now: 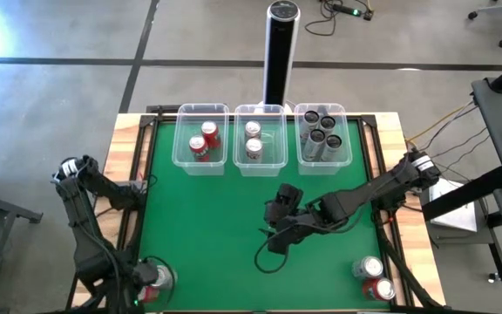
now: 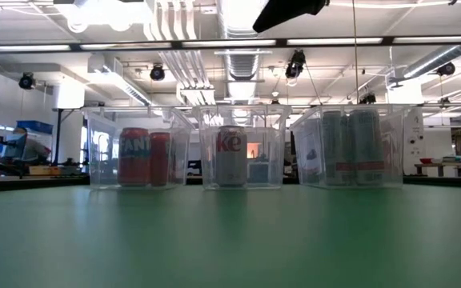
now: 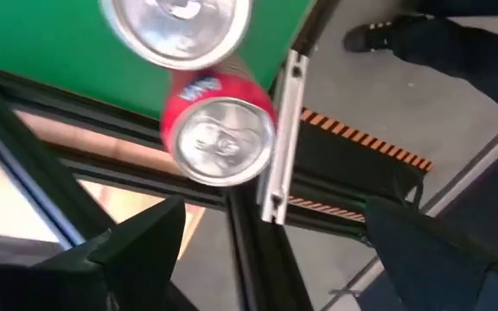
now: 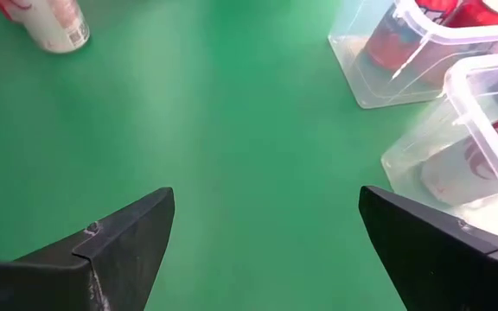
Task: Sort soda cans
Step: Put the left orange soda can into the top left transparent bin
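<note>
Three clear tubs stand along the far edge. The left tub (image 1: 200, 139) holds two red soda cans, the middle tub (image 1: 260, 139) two silver-white ones, the right tub (image 1: 323, 137) several dark grey ones. At the near left corner a red can (image 3: 219, 130) and a silver-topped can (image 3: 175, 26) stand upright on their bases. My left gripper (image 1: 142, 292) hangs open above them, pointing down, its fingers short of the red can. My right gripper (image 1: 271, 227) is open over the middle of the mat, pointing left, with nothing between its fingers (image 4: 128, 233).
Two more cans, one silver-white (image 1: 369, 268) and one red (image 1: 380, 289), stand at the near right corner. A tall black post (image 1: 281, 52) rises behind the middle tub. The green mat (image 1: 207, 218) lies bare between the tubs and the near cans.
</note>
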Available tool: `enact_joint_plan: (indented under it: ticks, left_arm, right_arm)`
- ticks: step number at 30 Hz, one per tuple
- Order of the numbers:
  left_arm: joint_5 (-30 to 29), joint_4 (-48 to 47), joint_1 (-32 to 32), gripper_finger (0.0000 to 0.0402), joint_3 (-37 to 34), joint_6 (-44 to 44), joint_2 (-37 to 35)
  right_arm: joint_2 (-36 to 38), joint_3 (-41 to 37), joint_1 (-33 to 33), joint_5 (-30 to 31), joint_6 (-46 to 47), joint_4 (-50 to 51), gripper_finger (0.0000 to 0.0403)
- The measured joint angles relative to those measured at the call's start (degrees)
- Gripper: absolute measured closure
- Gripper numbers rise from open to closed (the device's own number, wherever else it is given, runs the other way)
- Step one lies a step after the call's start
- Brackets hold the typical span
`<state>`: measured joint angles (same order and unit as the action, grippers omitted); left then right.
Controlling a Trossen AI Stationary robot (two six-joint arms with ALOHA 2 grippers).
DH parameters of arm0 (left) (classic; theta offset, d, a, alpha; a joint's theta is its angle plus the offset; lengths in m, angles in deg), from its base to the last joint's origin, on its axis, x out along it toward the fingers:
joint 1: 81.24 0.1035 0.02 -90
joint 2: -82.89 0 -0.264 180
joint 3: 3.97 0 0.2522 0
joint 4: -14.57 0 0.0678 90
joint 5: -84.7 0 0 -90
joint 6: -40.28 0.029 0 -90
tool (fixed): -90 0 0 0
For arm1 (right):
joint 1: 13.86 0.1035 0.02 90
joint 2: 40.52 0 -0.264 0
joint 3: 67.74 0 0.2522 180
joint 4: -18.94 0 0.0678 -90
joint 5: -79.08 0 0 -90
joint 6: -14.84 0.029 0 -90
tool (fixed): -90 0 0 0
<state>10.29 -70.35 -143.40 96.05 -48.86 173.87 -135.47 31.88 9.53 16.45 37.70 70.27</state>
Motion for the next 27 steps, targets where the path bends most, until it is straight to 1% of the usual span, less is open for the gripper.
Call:
enact_joint_plan:
  ticks: [4, 6, 11, 15, 17, 23, 27]
  left_arm:
    - [-3.9, -2.6, -1.6, 0.0059, 2.8, 0.4, 2.6]
    - [-4.3, -3.0, -2.0, 0.0059, 2.8, 1.3, 3.7]
    - [-4.4, -3.2, -2.6, 0.0059, 1.5, 4.0, 4.1]
    - [-7.5, -4.5, -3.1, 0.0059, 0.8, 4.6, 3.8]
    - [-8.0, -4.3, -3.3, 0.0059, 0.5, 4.9, 3.7]
    - [-8.1, 0.3, -3.3, 0.0059, -2.5, 6.8, 3.7]
    - [-9.1, 0.6, -3.5, 0.0059, -4.4, 7.4, 3.7]
  right_arm:
    - [-0.3, -0.1, 0.6, -0.9, 1.1, 0.2, 0.0039]
    - [-0.4, -0.7, 0.8, -0.9, 1.1, 0.2, 0.0039]
    - [-0.4, -2.3, 0.2, -0.4, 3.6, -0.2, 0.0039]
    - [-0.4, -2.4, 0.2, -0.8, 4.2, -0.4, 0.0039]
    - [-0.4, -2.4, 0.3, -1.0, 4.9, -0.3, 0.0039]
    - [-0.4, -2.4, 0.2, -0.9, 6.8, -0.3, 0.0039]
    - [-0.4, -2.4, 0.2, -0.9, 6.7, -0.3, 0.0039]
